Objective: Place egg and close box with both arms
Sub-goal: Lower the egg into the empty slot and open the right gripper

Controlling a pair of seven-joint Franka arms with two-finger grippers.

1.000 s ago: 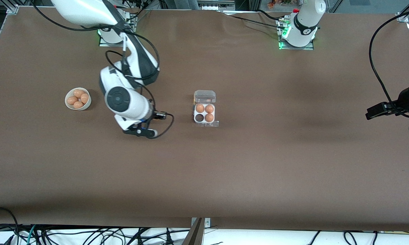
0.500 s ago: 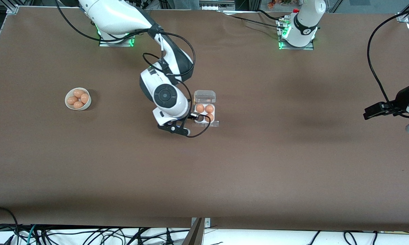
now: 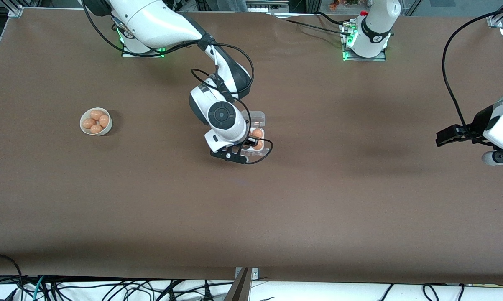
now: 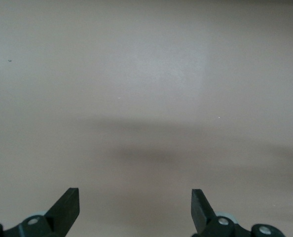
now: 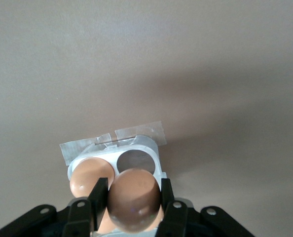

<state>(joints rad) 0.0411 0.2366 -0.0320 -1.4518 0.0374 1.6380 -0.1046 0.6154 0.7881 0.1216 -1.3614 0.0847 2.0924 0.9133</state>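
Observation:
My right gripper point(image 5: 133, 201) is shut on an orange-brown egg point(image 5: 133, 196) and holds it just over the clear box point(image 5: 147, 143). One empty cell point(image 5: 135, 160) shows just past the held egg, and another egg point(image 5: 89, 178) sits in the cell beside it. In the front view the right gripper point(image 3: 246, 146) hangs over the box point(image 3: 263, 138), whose lid point(image 3: 257, 118) stands open; two eggs point(image 3: 257, 133) show in it, the rest hidden by the wrist. My left gripper point(image 3: 448, 138) is open and empty over bare table point(image 4: 146, 98) at the left arm's end.
A round white bowl point(image 3: 83, 123) with several eggs stands toward the right arm's end of the table. Black cables loop off the right wrist beside the box. The brown tabletop spreads wide around the box.
The right arm has swung from between the bowl and the box to over the box, carrying the egg. The left gripper has drifted slightly toward the middle of the table.

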